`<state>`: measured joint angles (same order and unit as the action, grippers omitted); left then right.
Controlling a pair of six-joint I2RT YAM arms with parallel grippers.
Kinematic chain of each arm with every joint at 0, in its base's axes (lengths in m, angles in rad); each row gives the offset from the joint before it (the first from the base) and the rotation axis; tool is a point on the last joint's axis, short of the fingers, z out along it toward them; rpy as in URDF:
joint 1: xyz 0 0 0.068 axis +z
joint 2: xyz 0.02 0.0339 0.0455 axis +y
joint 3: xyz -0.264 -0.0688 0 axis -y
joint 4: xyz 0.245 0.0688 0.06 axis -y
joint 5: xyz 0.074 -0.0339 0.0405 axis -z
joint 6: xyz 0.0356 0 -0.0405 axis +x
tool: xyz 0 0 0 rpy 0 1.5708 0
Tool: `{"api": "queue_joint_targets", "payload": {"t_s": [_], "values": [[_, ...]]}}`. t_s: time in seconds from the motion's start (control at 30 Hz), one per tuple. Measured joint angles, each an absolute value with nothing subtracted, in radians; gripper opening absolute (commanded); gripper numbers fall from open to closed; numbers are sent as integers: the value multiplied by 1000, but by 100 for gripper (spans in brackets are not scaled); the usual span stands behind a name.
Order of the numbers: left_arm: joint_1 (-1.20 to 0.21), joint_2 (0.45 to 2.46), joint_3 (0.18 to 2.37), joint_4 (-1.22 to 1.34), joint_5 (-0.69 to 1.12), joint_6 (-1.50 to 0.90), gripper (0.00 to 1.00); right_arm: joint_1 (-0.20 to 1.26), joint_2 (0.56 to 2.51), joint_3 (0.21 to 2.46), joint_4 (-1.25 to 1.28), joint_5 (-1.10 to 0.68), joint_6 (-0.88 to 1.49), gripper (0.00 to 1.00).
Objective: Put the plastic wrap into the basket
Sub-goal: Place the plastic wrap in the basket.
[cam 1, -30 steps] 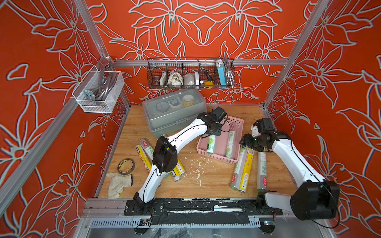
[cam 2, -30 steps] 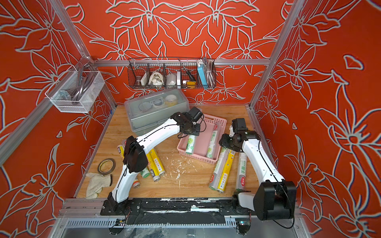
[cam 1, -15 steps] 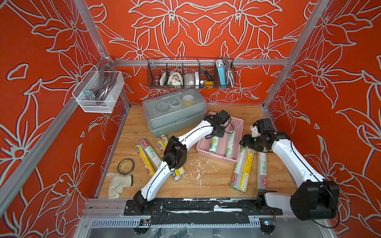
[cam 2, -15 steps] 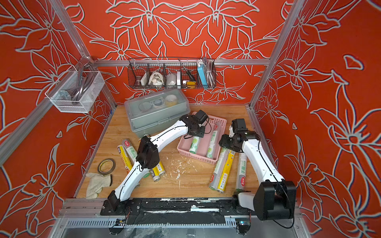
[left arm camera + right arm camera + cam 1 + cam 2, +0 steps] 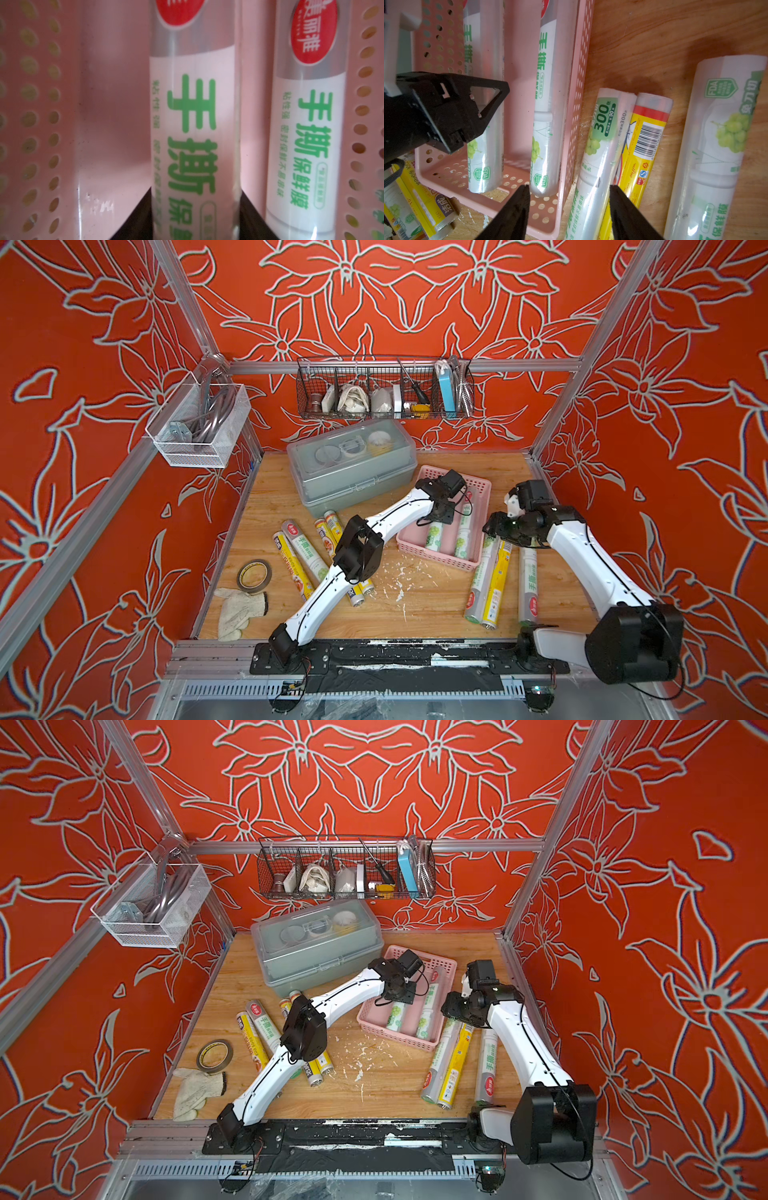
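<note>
1. Swung the left elbow [image 5: 358, 547] toward 3 o'clock over the last second, uncovering more of the left rolls [image 5: 305, 549] at the table's 9 o'clock. Carried the left gripper [image 5: 438, 517] slightly deeper over the basket [image 5: 432, 556]. Kept the right arm where it was.
2. Grips a roll [image 5: 193, 124] in the left gripper, jaws narrow, with a dark finger [image 5: 141, 218] tight on either side. Holds it lengthwise inside the basket, running 12 to 6 o'clock. Cannot tell whether it rests on the floor [image 5: 114, 104].
3. Holds it parallel to a second roll [image 5: 301, 135], just beside the basket's 3 o'clock wall.
4. Hovers the right gripper [image 5: 569, 187] partly open just outside that wall, fingers straddling a white-green roll [image 5: 600, 128] on the table. Cannot tell whether touching it.
5. Shows a yellow roll [image 5: 648, 133] touching the white-green roll on its 3 o'clock side, and an outer roll [image 5: 724, 135] a little apart beyond.
6. Leaves open room on the floor between the gripped roll and the 9 o'clock wall. Leaves bare wood strewn with white crumbs [image 5: 401, 572] at the basket's 6 o'clock. Crowds the basket's 10 o'clock corner with a grey box [image 5: 353, 464].
</note>
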<state>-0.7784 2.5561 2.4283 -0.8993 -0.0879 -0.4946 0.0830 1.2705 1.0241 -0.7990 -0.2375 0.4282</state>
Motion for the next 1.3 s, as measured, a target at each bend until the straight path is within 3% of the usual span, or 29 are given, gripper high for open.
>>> {"api": "queue_joint_targets", "payload": {"t_s": [0.97, 1.3], "values": [[-806, 2556, 2373, -851, -14, -682, 43, 76, 1273, 997, -770, -238, 428, 61], [-818, 2565, 2373, -831, 3, -700, 63, 76, 1273, 982, -769, -237, 427, 61]]}}
